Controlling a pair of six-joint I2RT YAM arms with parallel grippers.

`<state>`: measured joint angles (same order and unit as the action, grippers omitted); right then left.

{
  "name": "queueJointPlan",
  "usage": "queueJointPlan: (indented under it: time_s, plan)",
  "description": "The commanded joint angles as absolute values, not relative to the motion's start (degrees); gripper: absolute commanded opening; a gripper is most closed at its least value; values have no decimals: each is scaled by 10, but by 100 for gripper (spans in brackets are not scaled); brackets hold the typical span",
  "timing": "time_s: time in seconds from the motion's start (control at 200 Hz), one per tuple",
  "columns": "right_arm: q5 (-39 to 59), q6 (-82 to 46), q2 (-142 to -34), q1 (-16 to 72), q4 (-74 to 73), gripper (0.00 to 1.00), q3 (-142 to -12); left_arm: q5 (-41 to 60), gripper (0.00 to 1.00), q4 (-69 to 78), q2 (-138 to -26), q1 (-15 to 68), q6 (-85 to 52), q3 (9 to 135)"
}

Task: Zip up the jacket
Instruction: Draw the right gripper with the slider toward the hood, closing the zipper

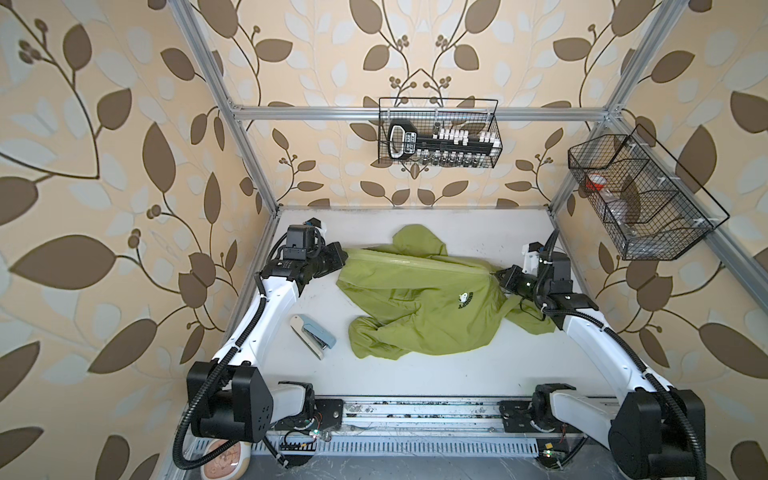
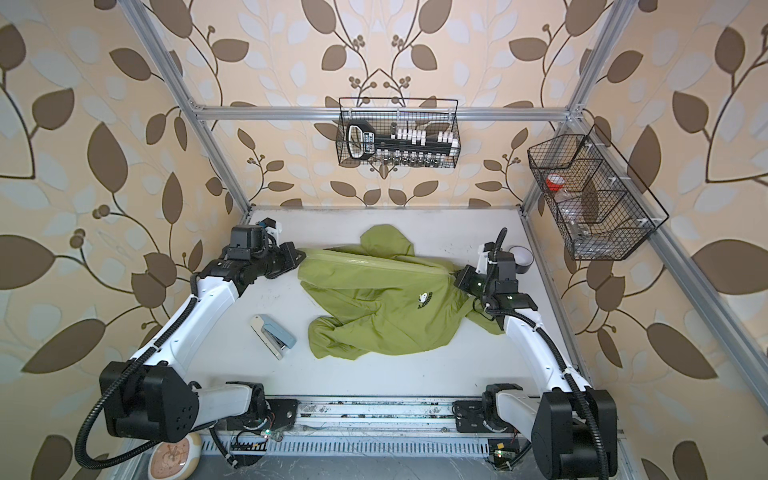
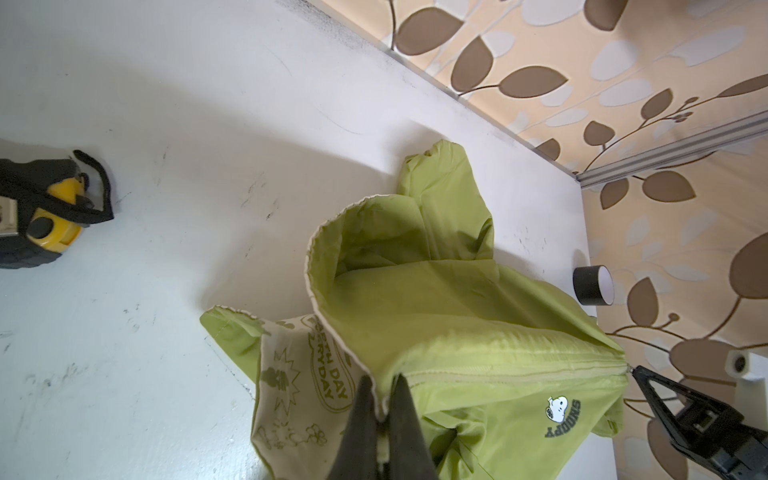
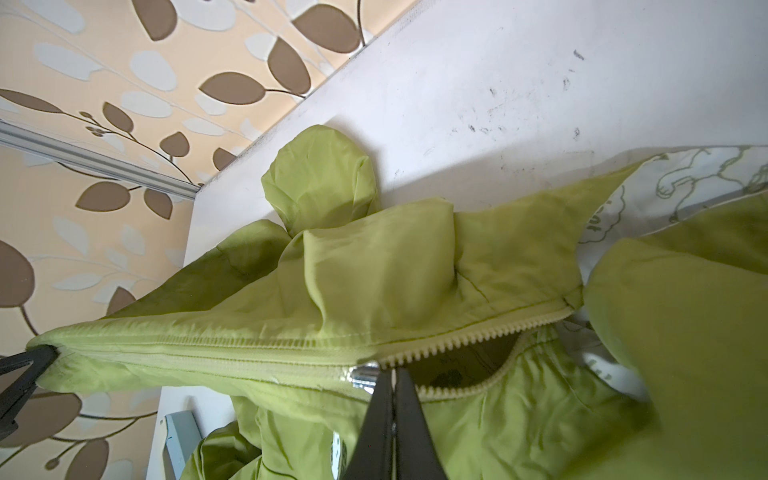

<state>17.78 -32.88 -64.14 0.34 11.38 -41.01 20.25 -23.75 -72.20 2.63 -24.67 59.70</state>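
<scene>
The right fingers (image 4: 380, 419) are pressed together on the silver zip pull (image 4: 365, 375). Behind them the zip runs closed and taut to the left fingers (image 3: 363, 419), which pinch the hem edge of the jacket (image 1: 415, 307) at the zip's far end. Just ahead of the right fingers the teeth (image 4: 478, 336) are open, and the 2 rows curve apart towards the collar. The pale printed lining (image 4: 706, 174) shows beyond them. The rest of the jacket sprawls on the desk (image 1: 415, 374) between the 2 arms, with the zip line held well off the surface.

The risks, as I judge them:
- **Pull slipping:** the pull is small and smooth, so a hard tug could slip it out of the pinch.
- **Fabric jamming:** loose thin fabric or lining lies right beside the open teeth and could be drawn into the slider and jam it.
- **Hem slipping:** if the hem slides from the left fingers the tension goes, and the cloth bunches ahead of the slider.
- **Pulling off line:** a pull away from the line of the teeth could also stall it.
</scene>
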Motion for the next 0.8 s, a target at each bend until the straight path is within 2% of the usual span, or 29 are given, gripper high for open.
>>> queueJointPlan:
  time_s: [0.0, 0.8]
  plan:
    - [170, -319, -632, -5, 120, 0, -408, 151, 0, -222, -700, 22, -250, 591]
    - [173, -324, -637, -6, 119, 0, -421, 83, 0, -238, -700, 21, -257, 588]
